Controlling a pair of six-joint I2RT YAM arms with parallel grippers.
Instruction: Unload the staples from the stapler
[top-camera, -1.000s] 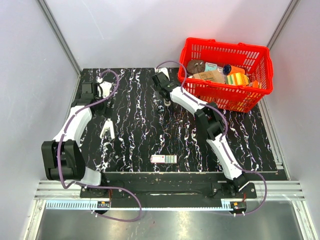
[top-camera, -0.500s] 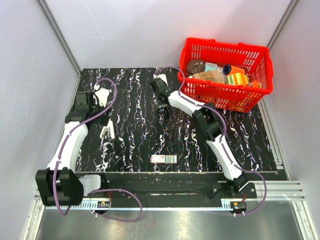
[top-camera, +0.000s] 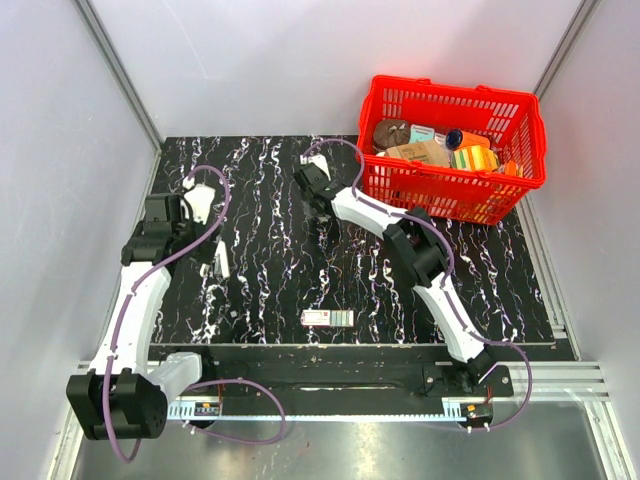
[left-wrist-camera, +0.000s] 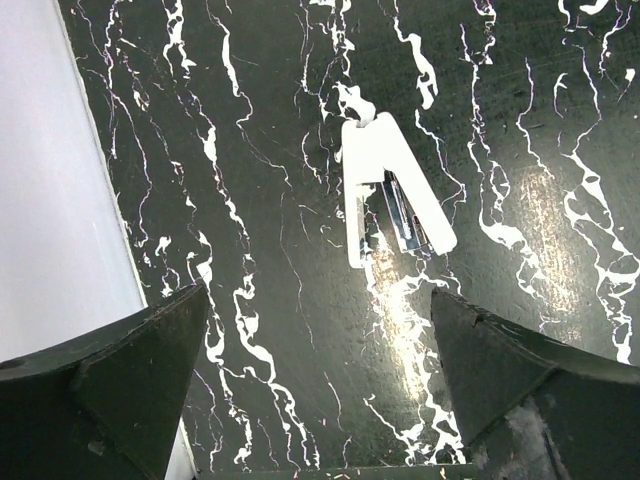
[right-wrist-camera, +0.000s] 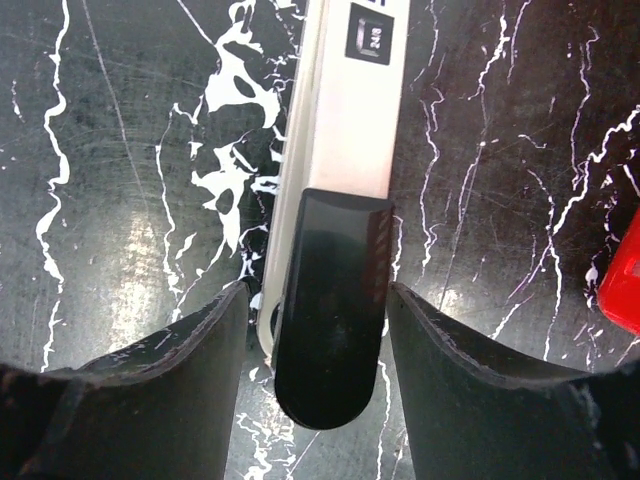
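Note:
The small white stapler (left-wrist-camera: 385, 190) lies on the black marbled table with its two arms spread open in a V from the hinge and the metal staple channel showing. In the top view it (top-camera: 218, 258) is at the left. My left gripper (left-wrist-camera: 318, 293) is open and empty, above the table short of the stapler; in the top view it (top-camera: 192, 235) is just left of it. My right gripper (right-wrist-camera: 318, 290) is closed at the back middle of the table (top-camera: 320, 205). Its jaws hold a long white bar with a black rounded end (right-wrist-camera: 330, 330).
A small flat red-and-green labelled box (top-camera: 327, 318) lies near the front edge. A red basket (top-camera: 450, 90) with several items stands at the back right; its corner shows in the right wrist view (right-wrist-camera: 625, 280). A white wall (left-wrist-camera: 60, 200) borders the table's left edge.
My left arm has swung toward the left edge and its gripper has shifted nearer, beside the stapler. My right gripper has moved slightly left. The stapler and box have stayed put.

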